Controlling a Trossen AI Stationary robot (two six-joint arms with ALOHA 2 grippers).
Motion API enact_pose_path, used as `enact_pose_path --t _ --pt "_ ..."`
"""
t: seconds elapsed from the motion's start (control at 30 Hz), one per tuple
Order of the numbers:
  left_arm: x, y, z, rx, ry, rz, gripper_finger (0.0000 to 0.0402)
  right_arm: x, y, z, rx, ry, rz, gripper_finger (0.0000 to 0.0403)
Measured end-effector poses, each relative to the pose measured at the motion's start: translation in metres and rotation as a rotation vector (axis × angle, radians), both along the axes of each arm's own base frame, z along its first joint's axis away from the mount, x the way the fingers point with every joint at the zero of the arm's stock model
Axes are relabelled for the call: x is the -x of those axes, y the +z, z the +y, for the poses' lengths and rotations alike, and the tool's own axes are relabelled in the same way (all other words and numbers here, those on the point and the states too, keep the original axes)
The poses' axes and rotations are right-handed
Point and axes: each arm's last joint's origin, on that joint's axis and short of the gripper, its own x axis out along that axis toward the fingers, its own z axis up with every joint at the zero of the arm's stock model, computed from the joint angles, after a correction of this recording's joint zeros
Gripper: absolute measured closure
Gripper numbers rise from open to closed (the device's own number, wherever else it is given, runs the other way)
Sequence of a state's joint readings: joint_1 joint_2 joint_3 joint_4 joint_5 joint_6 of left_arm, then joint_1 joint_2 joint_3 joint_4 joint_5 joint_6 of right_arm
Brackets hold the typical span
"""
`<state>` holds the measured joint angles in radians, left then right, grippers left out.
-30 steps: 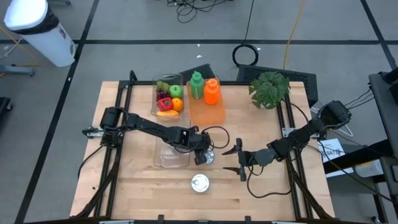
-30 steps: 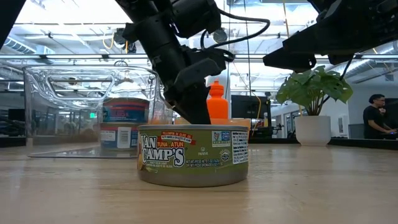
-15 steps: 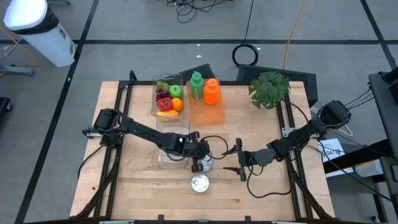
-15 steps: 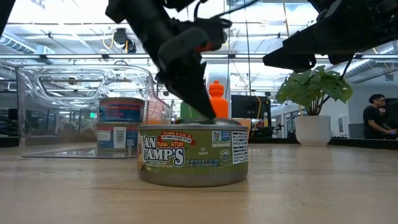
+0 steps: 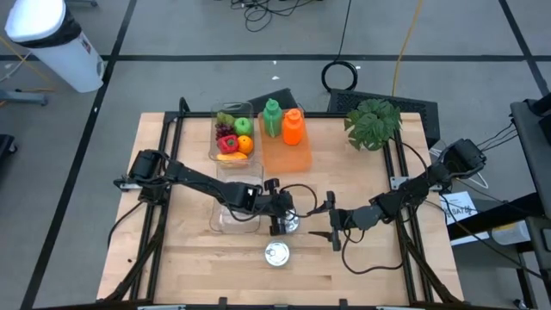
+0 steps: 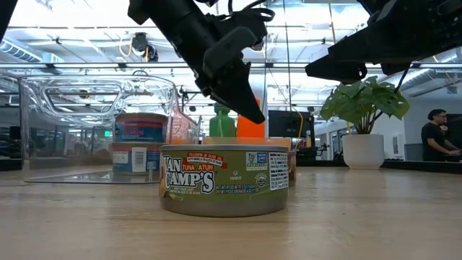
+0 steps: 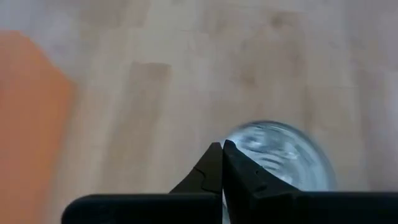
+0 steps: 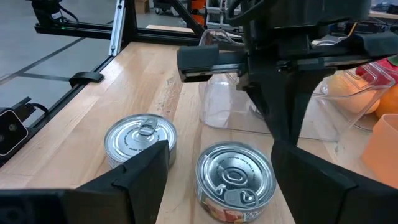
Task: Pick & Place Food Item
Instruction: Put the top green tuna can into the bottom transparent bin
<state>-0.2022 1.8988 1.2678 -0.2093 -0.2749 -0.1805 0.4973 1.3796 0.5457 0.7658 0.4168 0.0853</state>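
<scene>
**Clenched left claw over a can at surface centre**

The left claw, fingers pressed together and holding nothing, hangs just above a can near the middle of the surface. A tuna can stands at 6 o'clock from it, apart. The right claw, at 3 o'clock from the can, is spread wide and empty. A clear bin lies at 9 o'clock, beneath the left arm.
</scene>
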Motion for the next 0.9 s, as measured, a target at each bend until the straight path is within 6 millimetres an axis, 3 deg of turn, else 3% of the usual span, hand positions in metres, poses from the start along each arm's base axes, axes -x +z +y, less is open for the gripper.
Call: enact_pose_path --t 0.13,0.3,0.43,0.53,0.77,0.9 --pt "0.0 -0.001 0.0 0.141 -0.065 0.022 0.0386 0.0 0.0 0.0 0.0 0.0 0.0 0.0138" --pt "-0.002 0.001 -0.005 0.221 -0.041 -0.008 0.0316 0.0 0.0 0.0 0.0 0.0 0.0 0.0138" --pt "0.002 0.002 -0.022 0.227 -0.126 0.01 0.0252 0.0 0.0 0.0 0.0 0.0 0.0 0.0138" --pt "0.008 -0.006 -0.036 0.248 -0.178 0.075 0.0226 0.0 0.0 0.0 0.0 0.0 0.0 0.0138" --pt "0.015 -0.013 -0.058 0.191 -0.171 0.097 0.0234 0.0 0.0 0.0 0.0 0.0 0.0 0.0138" --pt "0.015 -0.021 -0.051 0.169 -0.091 0.136 0.0255 0.0 0.0 0.0 0.0 0.0 0.0 0.0138"
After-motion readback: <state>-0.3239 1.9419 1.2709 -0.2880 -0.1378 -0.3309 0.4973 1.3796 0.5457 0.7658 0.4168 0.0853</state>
